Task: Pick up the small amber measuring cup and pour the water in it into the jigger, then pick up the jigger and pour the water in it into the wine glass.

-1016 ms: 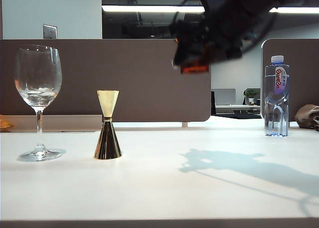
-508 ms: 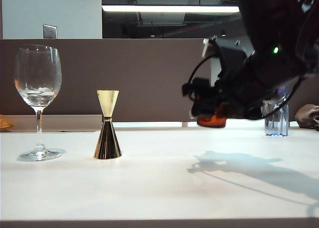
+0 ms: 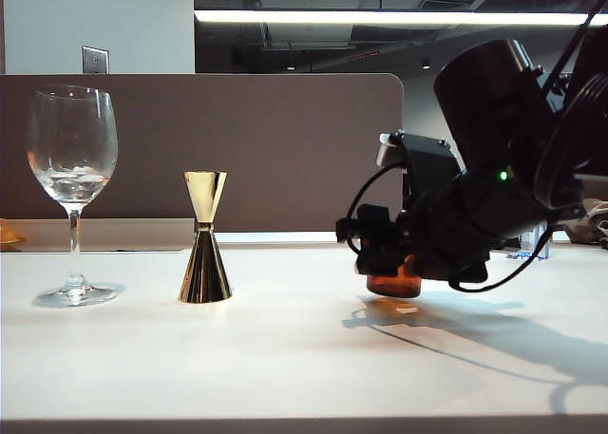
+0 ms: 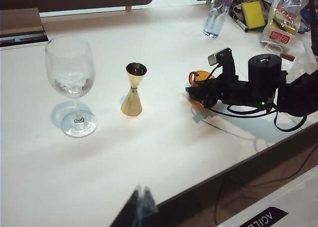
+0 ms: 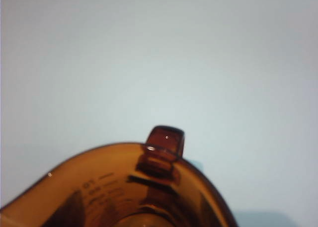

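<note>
Amber measuring cup [image 3: 394,284] upright on table [image 3: 285,358], right of centre, long axis vertical, rim up; small side handle [image 5: 165,140] on far side from wrist cam. Translucent orange-brown glass w/ graduation marks inside. Right gripper [image 3: 385,254] low at table level, jaws pinching cup. Jigger [image 3: 205,236] upright, narrow cone up, well apart to left; wine glass [image 3: 73,192] beyond. Left gripper [image 4: 140,209] raised near table's front edge; jaws shut.

The right arm [image 3: 494,168] is built of matte black housings, with a thick cylindrical joint casing. A small green indicator light [image 3: 503,176] is lit on its body. Black cables [image 3: 366,201] are looped along the wrist, where a silver-grey camera block [image 4: 220,56] is mounted.
</note>
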### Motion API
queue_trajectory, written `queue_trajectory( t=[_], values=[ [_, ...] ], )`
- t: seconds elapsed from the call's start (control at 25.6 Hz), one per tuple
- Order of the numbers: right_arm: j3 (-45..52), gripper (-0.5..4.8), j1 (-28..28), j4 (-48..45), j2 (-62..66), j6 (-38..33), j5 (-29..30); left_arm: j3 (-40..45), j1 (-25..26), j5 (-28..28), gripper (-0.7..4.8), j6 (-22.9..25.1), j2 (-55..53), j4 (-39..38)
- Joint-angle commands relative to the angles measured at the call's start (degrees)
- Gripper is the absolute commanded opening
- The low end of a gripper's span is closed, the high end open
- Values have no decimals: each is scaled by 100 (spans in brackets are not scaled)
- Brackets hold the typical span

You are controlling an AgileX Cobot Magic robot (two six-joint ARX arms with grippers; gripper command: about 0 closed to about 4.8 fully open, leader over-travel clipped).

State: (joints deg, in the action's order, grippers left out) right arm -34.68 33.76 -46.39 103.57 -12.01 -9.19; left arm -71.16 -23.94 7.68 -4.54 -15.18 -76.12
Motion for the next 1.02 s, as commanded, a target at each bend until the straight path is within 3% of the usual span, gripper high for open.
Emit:
queue_trajectory(
  t=[0.04,0.23,0.27,0.35,0.47,0.59,0.86,1.02],
  values=[
    [-22,22,-2,-186,76,-22,-17,-11,2,2,-2,-2,-4,35],
    [-28,23,-7,-195,203,-22,-17,-11,2,2,-2,-2,-4,35],
    [-28,42,-7,-192,245,-24,-17,-11,2,2,-2,-2,-4,35],
    [-31,139,-7,-192,284,-22,-15,-9,2,2,-2,-2,-4,35],
    [-31,222,-7,-192,284,-22,-11,-11,2,2,-2,-2,-4,35],
    [-31,363,-7,-197,284,-22,-13,-11,2,2,-2,-2,-4,35],
    [-31,475,-4,-223,280,-22,-17,-11,2,2,-2,-2,-4,35],
    [-24,479,2,-205,238,-22,-17,-11,2,2,-2,-2,-4,35]
  ],
)
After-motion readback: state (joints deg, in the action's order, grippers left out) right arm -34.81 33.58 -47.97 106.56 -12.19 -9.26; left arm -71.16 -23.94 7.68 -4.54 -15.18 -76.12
